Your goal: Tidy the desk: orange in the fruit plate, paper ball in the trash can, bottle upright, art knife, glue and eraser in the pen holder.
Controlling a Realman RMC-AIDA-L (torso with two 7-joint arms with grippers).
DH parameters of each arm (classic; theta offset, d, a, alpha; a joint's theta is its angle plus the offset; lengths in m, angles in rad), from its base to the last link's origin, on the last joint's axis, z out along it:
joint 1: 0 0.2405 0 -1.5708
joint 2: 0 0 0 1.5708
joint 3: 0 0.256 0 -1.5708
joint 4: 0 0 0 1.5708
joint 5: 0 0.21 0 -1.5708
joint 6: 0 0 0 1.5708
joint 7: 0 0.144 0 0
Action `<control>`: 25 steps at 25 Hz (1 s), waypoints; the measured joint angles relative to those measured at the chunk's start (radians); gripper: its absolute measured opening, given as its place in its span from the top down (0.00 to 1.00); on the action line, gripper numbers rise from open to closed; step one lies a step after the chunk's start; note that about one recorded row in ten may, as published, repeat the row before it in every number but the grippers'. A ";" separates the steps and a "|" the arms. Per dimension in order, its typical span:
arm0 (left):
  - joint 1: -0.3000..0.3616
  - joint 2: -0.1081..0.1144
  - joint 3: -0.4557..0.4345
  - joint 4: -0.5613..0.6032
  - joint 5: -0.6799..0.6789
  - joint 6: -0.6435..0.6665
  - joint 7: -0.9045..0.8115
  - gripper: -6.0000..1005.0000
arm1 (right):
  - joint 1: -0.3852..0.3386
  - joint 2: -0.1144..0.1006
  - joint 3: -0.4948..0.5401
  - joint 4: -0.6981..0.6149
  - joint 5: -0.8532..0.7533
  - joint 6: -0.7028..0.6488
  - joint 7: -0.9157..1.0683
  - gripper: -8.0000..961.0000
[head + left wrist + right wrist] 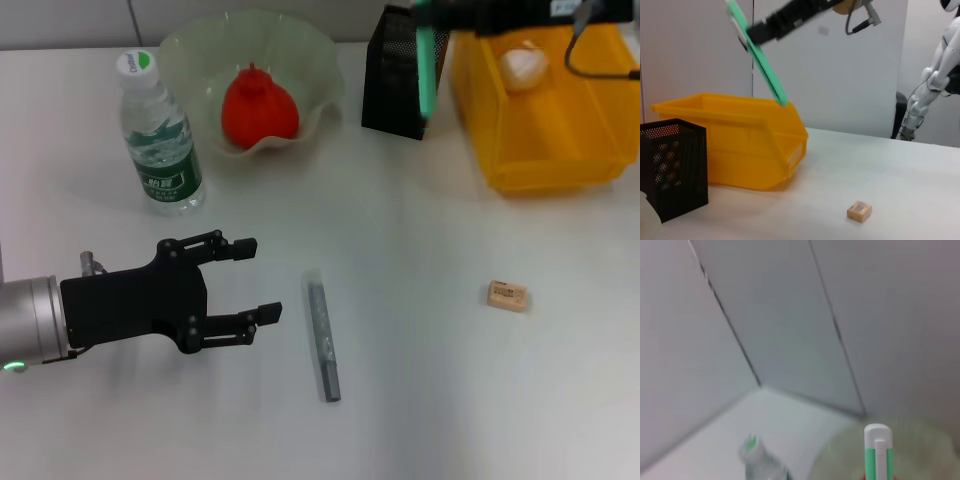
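Left gripper (255,282) jaws apart — bare table (420,380) beyond art knife (323,339).

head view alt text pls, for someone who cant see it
The right tool holds a green glue stick above the black mesh pen holder, beside the yellow trash can. The open left tool hovers near a grey art knife on the white desk; bottle upright, orange in fruit plate.

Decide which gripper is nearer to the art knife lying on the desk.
Left. The left gripper sits just beside the art knife, fingers open. The right gripper is far off above the pen holder, holding the glue.
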 joint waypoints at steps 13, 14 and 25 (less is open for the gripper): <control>0.000 -0.002 -0.004 -0.002 -0.014 0.012 -0.001 0.20 | 0.084 -0.007 0.075 0.339 0.206 0.303 -0.475 0.80; 0.000 -0.002 -0.004 -0.002 -0.014 0.013 -0.001 0.20 | 0.097 -0.007 0.074 0.361 0.207 0.331 -0.505 0.80; 0.000 -0.003 -0.004 -0.002 -0.023 0.014 0.001 0.20 | 0.217 0.005 0.064 0.546 0.221 0.555 -0.654 0.80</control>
